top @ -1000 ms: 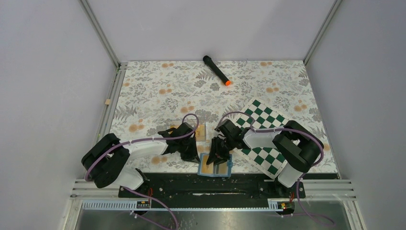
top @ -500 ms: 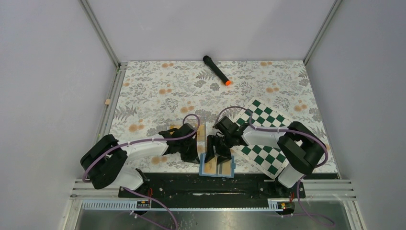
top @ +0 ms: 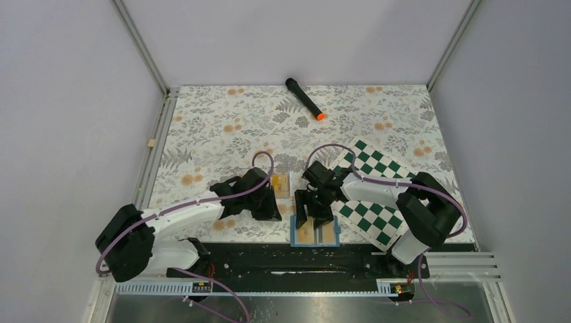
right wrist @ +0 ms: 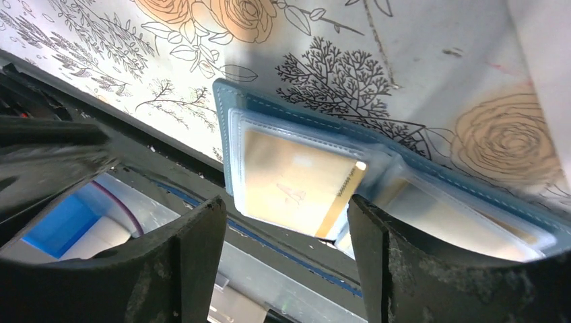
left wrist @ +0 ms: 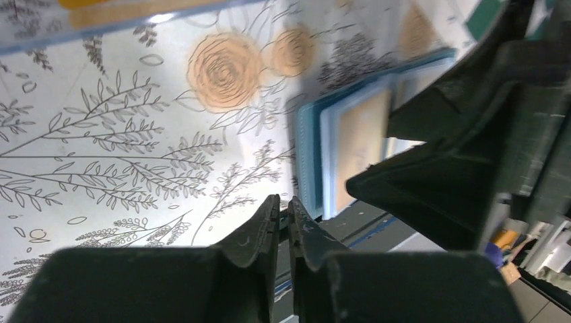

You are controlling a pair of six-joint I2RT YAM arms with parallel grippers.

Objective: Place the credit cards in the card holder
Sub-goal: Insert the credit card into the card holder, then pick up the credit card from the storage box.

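Note:
The blue card holder point(top: 315, 233) lies open at the table's near edge, also in the left wrist view point(left wrist: 311, 151). An orange-yellow credit card point(right wrist: 296, 182) sits under the clear sleeve of one half. My right gripper point(top: 312, 214) hovers just above the holder, open, with nothing held between its fingers point(right wrist: 195, 269). My left gripper point(top: 273, 212) is to the holder's left, apart from it, with its fingertips point(left wrist: 272, 214) almost together and nothing between them. Another credit card point(top: 281, 183) lies in the clear tray behind the grippers.
A green and white chessboard point(top: 374, 195) lies under the right arm. A black microphone with an orange end point(top: 304, 98) is at the far edge. The clear plastic tray point(top: 259, 175) stands just behind the left gripper. The dark rail point(top: 303, 259) runs right in front of the holder.
My right gripper has opened and lifted off the holder. The holder has slid a little to the right. My left gripper has risen beside the holder's left edge.

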